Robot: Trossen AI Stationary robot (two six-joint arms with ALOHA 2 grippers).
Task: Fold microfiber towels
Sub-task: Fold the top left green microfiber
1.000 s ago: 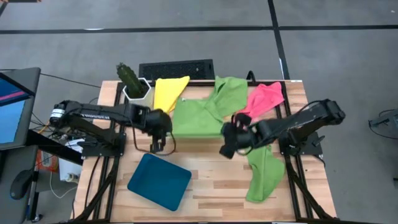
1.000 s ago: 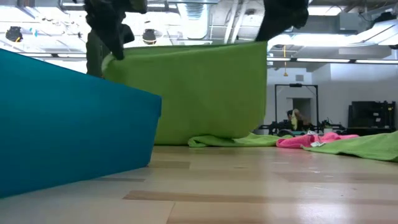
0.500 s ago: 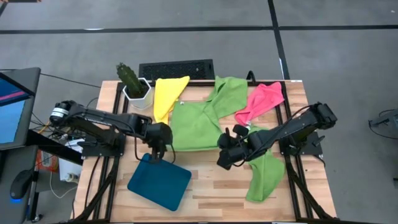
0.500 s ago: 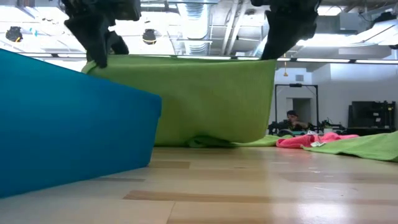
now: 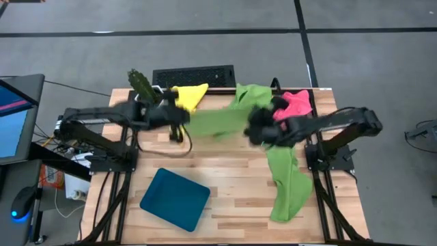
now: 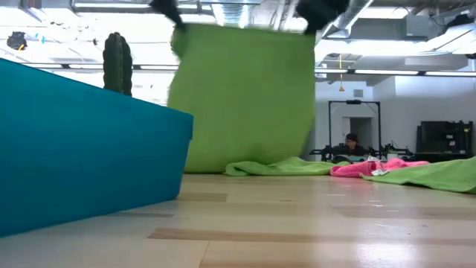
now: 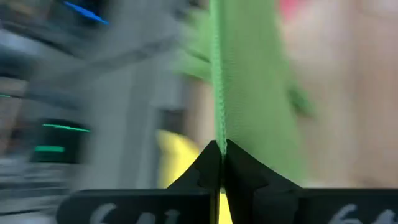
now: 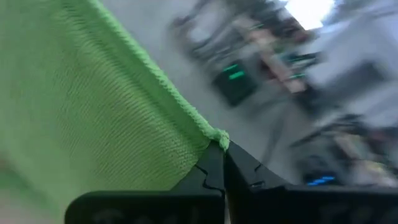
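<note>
Teal tray (image 5: 175,199): lying empty near the table's front edge. Lime green towel (image 5: 217,123): I am holding it stretched between my left gripper (image 5: 175,117) and right gripper (image 5: 257,128), both clamped on its top corners, above the table's far half.

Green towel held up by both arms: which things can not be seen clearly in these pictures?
- Green towel: low view, its lower left edge is hidden behind the teal tray.
- Left gripper, right gripper: high view, motion-blurred.
- Room behind: both wrist views, blurred.
</note>
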